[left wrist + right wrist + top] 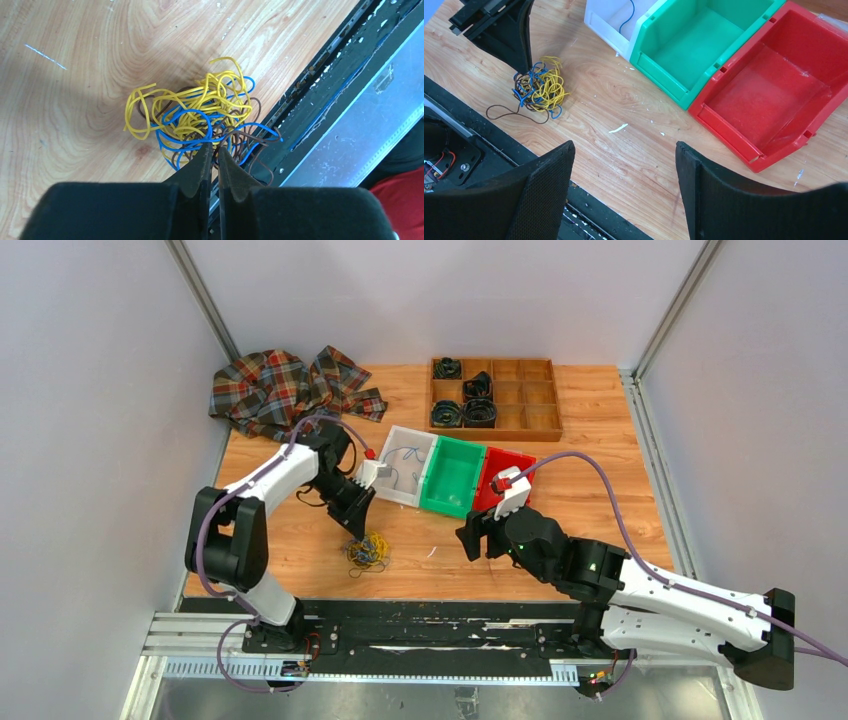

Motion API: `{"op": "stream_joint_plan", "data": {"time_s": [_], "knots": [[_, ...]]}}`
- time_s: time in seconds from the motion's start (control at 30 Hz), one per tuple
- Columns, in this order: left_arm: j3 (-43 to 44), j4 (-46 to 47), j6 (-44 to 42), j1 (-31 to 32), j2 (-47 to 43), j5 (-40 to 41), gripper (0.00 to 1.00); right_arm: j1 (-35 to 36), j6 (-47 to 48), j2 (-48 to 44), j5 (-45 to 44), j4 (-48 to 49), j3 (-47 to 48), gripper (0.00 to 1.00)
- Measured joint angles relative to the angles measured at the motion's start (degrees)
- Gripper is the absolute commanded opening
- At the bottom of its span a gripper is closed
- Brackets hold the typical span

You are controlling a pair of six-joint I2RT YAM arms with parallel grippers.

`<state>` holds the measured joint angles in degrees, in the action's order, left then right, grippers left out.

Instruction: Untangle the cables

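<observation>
Wood tabletop (75,75): cables (200,117) tangled yellow-blue-brown clump; left hand (211,151) nearly clenched beside; right hand (624,150) released.

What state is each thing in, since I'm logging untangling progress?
cables: tangled clump on the table
left hand: nearly closed at the clump, grip unclear
right hand: open, empty
white bin: holds a blue cable
green bin: empty
red bin: empty
plaid cloth: crumpled
wooden tray: black coils in some compartments
</observation>
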<state>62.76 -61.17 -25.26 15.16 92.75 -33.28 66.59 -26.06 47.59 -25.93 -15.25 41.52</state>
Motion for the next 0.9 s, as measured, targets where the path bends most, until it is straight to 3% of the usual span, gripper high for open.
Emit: {"op": "stream_joint_plan", "data": {"time_s": [0.23, 0.53, 0.9], "knots": [[0.0, 0.0, -0.2, 0.0, -3.3, -0.7, 0.01, 0.0, 0.0, 0.0, 0.0, 0.0, 0.0, 0.73], [5.4, -3.3, 0.7, 0.0, -6.6, -1.7, 0.01, 0.0, 0.2, 1.1, 0.8, 0.9, 0.3, 0.83], [20.5, -5.5, 6.1, 0.0, -21.8, -4.7, 0.01, 0.0, 2.2, 18.1, 10.0, 14.3, 9.6, 0.87]]}}
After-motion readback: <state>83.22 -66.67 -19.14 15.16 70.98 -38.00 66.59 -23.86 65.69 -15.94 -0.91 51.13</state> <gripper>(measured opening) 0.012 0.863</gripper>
